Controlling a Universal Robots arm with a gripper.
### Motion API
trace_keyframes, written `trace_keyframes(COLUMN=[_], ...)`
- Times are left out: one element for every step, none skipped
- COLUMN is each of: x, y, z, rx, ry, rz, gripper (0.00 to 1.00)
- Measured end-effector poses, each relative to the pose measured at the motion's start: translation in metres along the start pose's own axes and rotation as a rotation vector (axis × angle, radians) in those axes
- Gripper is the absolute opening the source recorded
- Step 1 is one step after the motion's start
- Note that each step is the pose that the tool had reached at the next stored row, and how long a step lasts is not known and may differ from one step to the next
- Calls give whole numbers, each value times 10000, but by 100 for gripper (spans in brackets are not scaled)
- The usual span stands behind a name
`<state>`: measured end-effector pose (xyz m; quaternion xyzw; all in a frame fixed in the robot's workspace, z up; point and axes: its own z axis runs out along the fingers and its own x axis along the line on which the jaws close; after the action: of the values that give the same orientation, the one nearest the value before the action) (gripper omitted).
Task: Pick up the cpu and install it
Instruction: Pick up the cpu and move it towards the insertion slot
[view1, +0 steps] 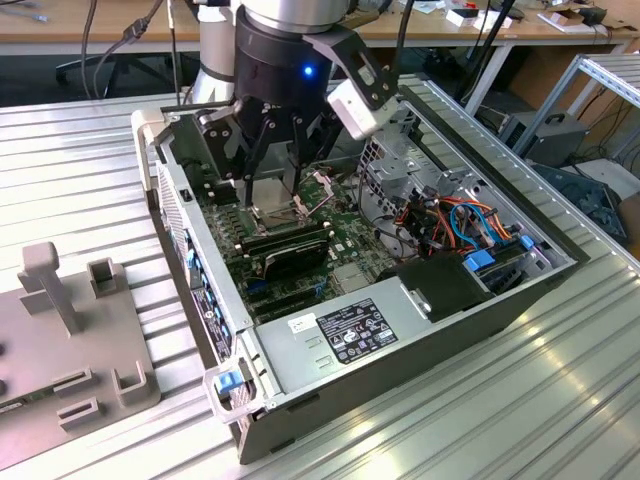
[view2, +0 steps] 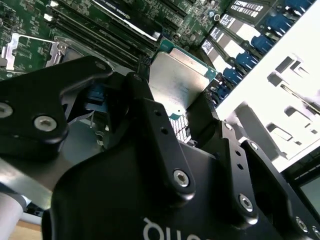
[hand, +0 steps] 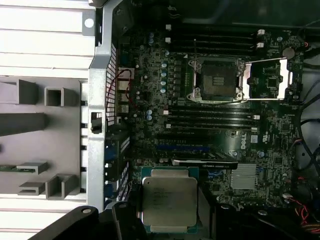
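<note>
- The gripper (view2: 172, 95) has its fingers (view2: 152, 120) closed on opposite edges of the cpu (hand: 169, 202).
- The chip hangs flat over the motherboard (hand: 150, 75), metal top up and well apart from the open socket (hand: 217, 80).
- It is nearly square, so no long axis shows; its edges run parallel to the socket's.
- Best kept level and square, with no sliding across the socket.

cpu (view2: 180, 75): one edge being hidden behind fingers of the gripper (view2: 172, 97).
socket (view1: 273, 212): being partly screened by the gripper, exterior view.

Bright room; table (view1: 560, 400) glare; case (view1: 450, 335) interior shadowed.
</note>
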<state>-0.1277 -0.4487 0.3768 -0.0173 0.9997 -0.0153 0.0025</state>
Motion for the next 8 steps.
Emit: trace_keyframes(x=[-29,-48,-70,-107,-158,-225,-257,-285], y=[-1,-2,-2,-4,-6,-8,-9,-10], z=[0,0,0,0,1,1,1,1], rx=[1,0,0,1,0,0,0,1], ry=[1,0,1,0,0,0,1,1], rz=[0,0,-1,-2,0,0,-1,-2], gripper=[55,55,55,55,55,55,55,55])
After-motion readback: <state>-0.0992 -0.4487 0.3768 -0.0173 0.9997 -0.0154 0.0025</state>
